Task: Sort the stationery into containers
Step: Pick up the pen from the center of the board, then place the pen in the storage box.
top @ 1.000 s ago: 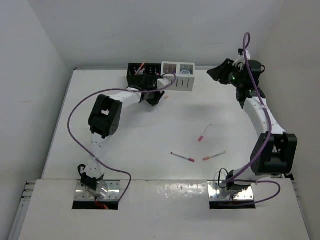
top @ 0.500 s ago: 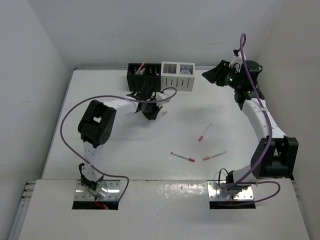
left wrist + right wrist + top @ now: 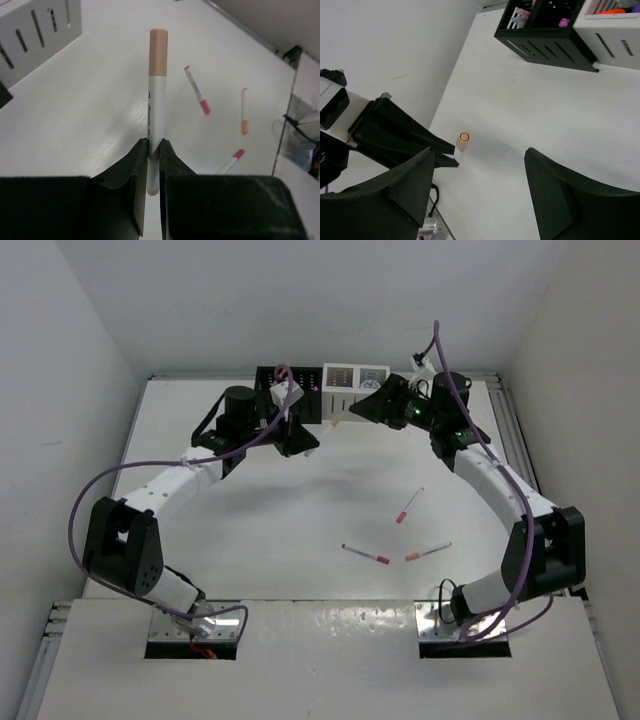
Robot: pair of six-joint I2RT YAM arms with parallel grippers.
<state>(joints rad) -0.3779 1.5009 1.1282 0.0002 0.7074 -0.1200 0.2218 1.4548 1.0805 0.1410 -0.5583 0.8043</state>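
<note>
Left gripper [image 3: 154,147]: pressed together on the lower barrel of the peach-capped pen [image 3: 157,85], which sticks out crosswise to the fingers.
Why held so: the grip sits near one end, so most of the barrel is free. I judge this leaves room for another gripper to take it, or for the capped end to go first into a box.
Right gripper [image 3: 479,155]: fingers spread wide with nothing between them. It faces the capped end of the pen, near it but apart.
Where the pen is: in the air above the table [image 3: 250,530], between the two grippers and just in front of the boxes.
Boxes: the black box [image 3: 268,380] and white box [image 3: 355,380] stand side by side at the far edge, and both already hold some pens.
Loose pens: the upper pink-tipped pen [image 3: 409,504], lower pink-tipped pen [image 3: 365,554] and orange-tipped pen [image 3: 427,551] lie flat, well apart from the boxes.
Step in hand: probably a handover from left to right, though a direct drop into a box is possible.
Risk: the thin barrel could swing or slip if the left gripper lets go before the right closes.
</note>
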